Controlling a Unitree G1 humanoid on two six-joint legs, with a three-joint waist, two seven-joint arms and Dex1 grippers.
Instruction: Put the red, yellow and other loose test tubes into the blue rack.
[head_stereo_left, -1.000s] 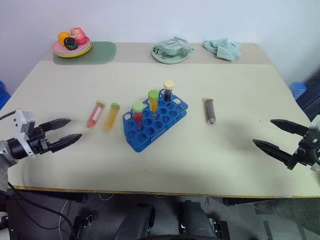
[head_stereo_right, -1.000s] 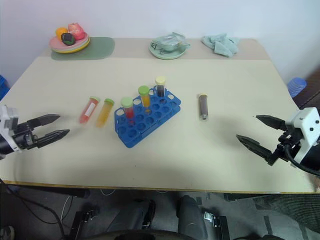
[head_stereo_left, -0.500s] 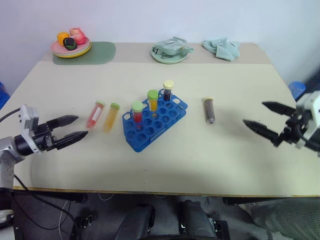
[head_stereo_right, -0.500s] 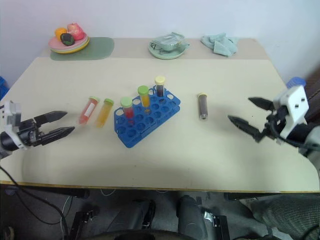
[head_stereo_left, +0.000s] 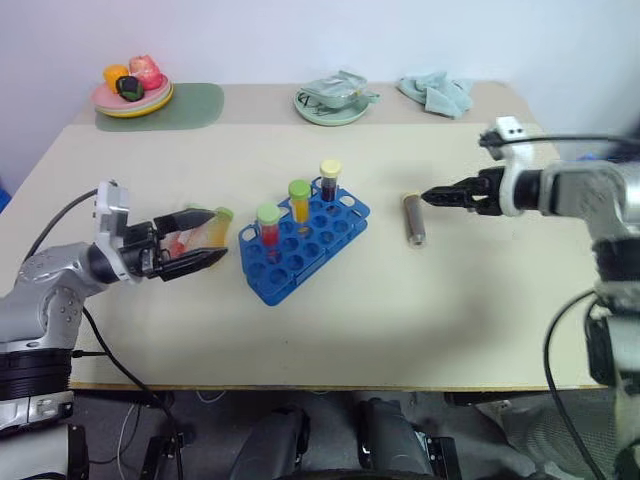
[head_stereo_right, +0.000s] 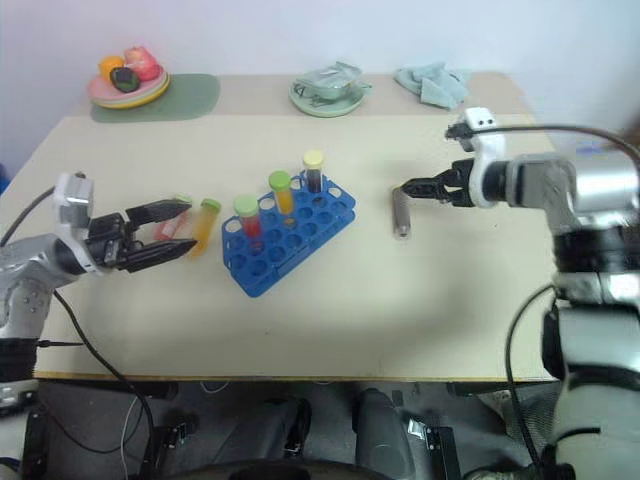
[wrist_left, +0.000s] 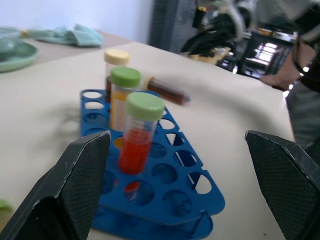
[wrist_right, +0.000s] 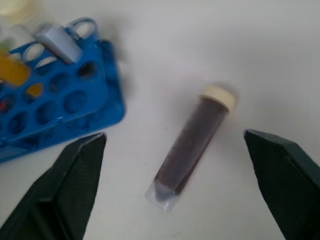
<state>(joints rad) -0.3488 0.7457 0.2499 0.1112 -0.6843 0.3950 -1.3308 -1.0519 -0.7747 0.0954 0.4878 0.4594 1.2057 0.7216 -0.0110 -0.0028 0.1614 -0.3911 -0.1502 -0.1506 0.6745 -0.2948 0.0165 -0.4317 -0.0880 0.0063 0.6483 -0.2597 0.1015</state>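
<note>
One brown tube (wrist_right: 190, 144) lies on the table below the open right end effector's (head_stereo_left: 437, 196) fingers.

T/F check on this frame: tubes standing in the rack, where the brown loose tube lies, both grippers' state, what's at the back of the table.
1. Three capped tubes stand in the blue rack. True.
2. The brown tube stands upright. False: it lies flat on the table, apart from the rack.
3. The right gripper is shut on the brown tube. False: it is open, with the tube lying on the table below its fingers, untouched.
4. The left gripper is open. True.
5. A crumpled green cloth lies at the table's far edge. True.
</note>
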